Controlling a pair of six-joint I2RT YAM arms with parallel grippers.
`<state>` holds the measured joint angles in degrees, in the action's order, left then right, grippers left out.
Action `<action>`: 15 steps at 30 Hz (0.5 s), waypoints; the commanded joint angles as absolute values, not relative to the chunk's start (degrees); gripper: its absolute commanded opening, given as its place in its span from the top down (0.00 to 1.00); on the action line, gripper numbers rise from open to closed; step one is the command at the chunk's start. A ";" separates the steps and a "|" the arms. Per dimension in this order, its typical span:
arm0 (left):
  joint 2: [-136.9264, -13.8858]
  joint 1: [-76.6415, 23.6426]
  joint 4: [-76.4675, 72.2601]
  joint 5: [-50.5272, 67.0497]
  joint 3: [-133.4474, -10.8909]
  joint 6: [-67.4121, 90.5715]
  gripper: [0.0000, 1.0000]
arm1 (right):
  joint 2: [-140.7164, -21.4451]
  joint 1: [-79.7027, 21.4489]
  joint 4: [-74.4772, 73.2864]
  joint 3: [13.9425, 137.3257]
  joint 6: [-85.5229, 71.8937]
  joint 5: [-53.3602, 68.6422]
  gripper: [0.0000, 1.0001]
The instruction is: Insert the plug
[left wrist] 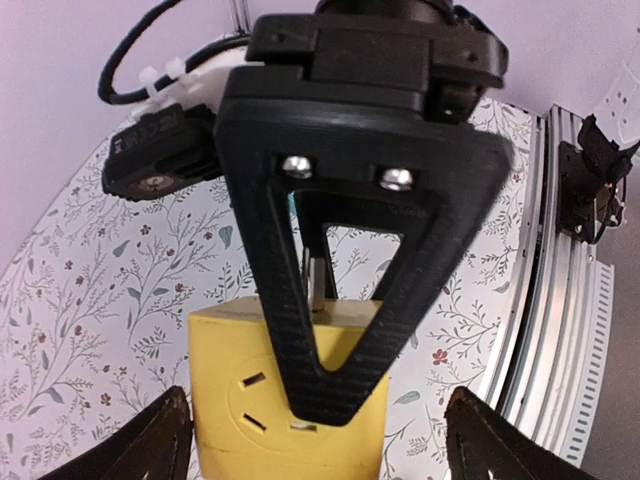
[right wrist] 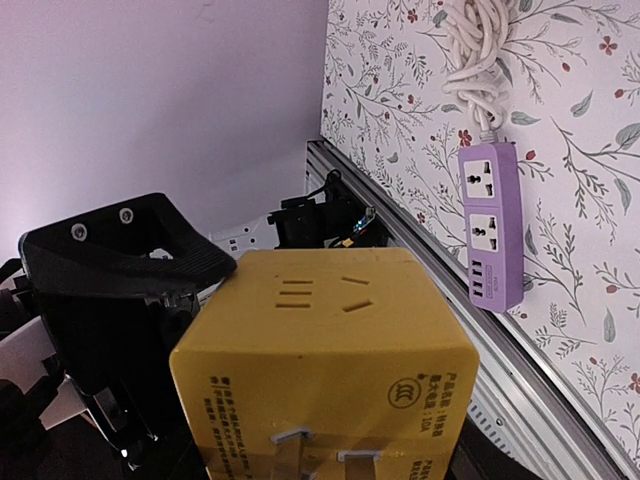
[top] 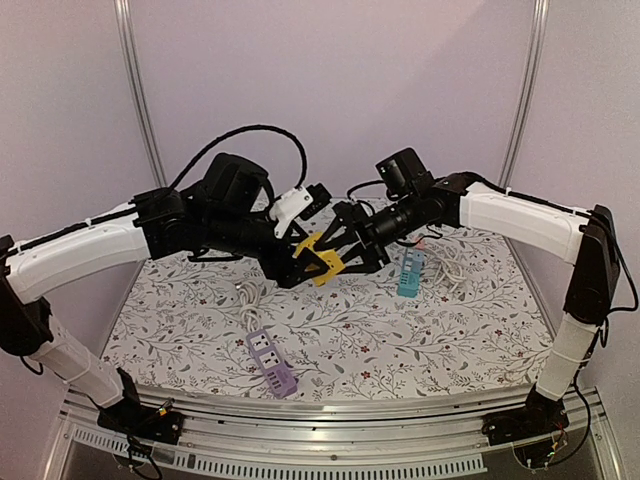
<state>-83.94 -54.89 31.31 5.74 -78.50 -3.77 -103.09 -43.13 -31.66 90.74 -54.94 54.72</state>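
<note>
Above the middle of the table (top: 200, 330), well clear of its floral cover, we find the two arms meeting fingertip to fingertip around the yellow adapter plug (top: 318, 258). The plug hangs in the air between them and does not touch the table.

1. Right gripper (top: 345, 258): clenched on the yellow adapter plug. In the left wrist view, one triangular right finger (left wrist: 335, 385) lies flat across the socket face of the cube. In the right wrist view, the cube fills the lower centre, with its metal prongs (right wrist: 290, 440) nearest the camera.

2. Left gripper (top: 298, 262): released. In its own wrist view, the left fingers (left wrist: 150, 445) stand wide at either side of the cube, with a visible gap on the right side.

3. Purple power strip (top: 272, 362): it lies flat on the table near the front rail (top: 330, 415), sockets upward, with its white cable (right wrist: 480, 60) bundled behind it.

4. Teal power strip (top: 411, 272): it lies on the table beneath the right arm, well apart from the purple one.
</note>
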 commanded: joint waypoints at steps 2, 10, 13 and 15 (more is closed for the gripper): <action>-75.99 -55.44 27.16 3.53 -75.17 -4.68 0.01 | -103.08 -42.62 -25.38 92.17 -58.66 56.23 0.76; -63.83 -47.29 13.44 12.66 -66.46 4.88 0.01 | -99.84 -39.91 0.90 87.45 -73.76 62.96 0.85; -60.51 -44.46 2.61 15.42 -61.13 8.58 0.00 | -100.77 -39.89 5.21 89.29 -76.79 64.07 0.86; -60.29 -42.89 -2.85 15.89 -59.35 10.11 0.01 | -101.13 -39.91 9.49 89.24 -79.67 64.79 0.87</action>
